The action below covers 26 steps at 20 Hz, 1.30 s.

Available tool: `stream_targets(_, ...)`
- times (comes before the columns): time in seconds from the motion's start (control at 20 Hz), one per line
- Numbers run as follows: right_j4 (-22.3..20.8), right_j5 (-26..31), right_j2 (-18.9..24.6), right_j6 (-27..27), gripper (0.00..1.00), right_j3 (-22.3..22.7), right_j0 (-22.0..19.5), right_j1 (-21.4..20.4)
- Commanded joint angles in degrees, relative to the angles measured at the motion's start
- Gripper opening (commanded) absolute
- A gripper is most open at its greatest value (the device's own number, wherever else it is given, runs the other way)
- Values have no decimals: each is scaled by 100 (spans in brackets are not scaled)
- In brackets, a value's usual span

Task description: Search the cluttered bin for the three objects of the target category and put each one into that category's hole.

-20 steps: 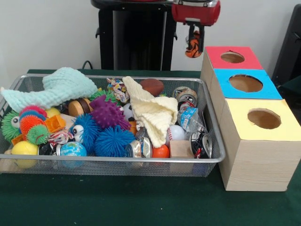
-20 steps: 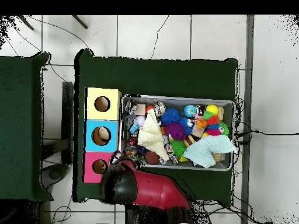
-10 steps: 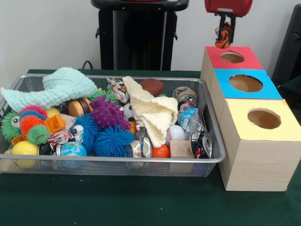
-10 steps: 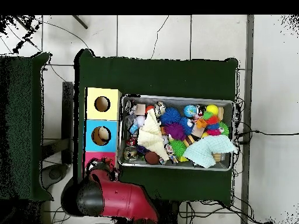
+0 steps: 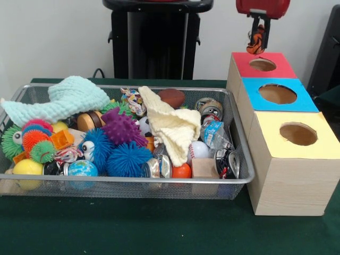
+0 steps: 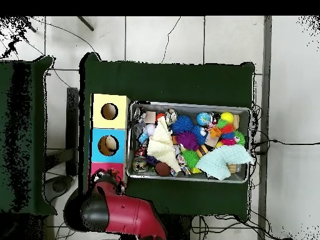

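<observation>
Orange-and-black toy (image 5: 256, 41): a small striped soft thing, hanging above the red-topped box (image 5: 276, 68), about over the near side of its hole (image 5: 262, 64).
Gripper (image 5: 258, 38): clamped on the toy from above, the fingers drawn in against it; the toy bulges out to one side of them and its lower part dangles below the tips.
Overhead check: the red arm (image 6: 122, 215) covers the red-topped box, so the hole is hidden from above and only a bit of the toy shows, and how well they line up has to be judged from the front view alone.
Risk, release: I judge that letting go here would land the toy in the hole or on the red lid's near part, because it sits about over the hole's near side.
Risk, descent: the dangling part could catch the hole's rim if the toy comes down off centre, and then fold or tip out onto the lid.
Risk, grip: the hold looks off to one side, so a quick move could shake the toy loose.
Neighbours: the blue-topped box (image 5: 297, 102) and yellow-topped box (image 5: 317, 150) stand nearer in the same row; a drop that bounces forward might roll toward the blue hole.
Wire bin (image 5: 241, 164): well to the side, crowded with spiky balls, cloths, cans and other toys.
</observation>
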Motion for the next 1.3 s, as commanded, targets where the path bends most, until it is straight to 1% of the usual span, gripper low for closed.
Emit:
stream_targets(0.05,281,-693,177,1272,0,147,-333,483)
stream_targets(0.35,252,-1313,317,1399,0,95,-349,1002)
stream_targets(0.55,390,-1511,281,1485,0,14,-171,1229)
stream_targets(0.85,857,-1521,88,1635,0,-83,369,1322)
stream_targets(1.0,1016,-1513,58,1609,0,-112,482,1341)
stream_targets(1.3,1161,-1524,91,1515,0,-8,490,1226)
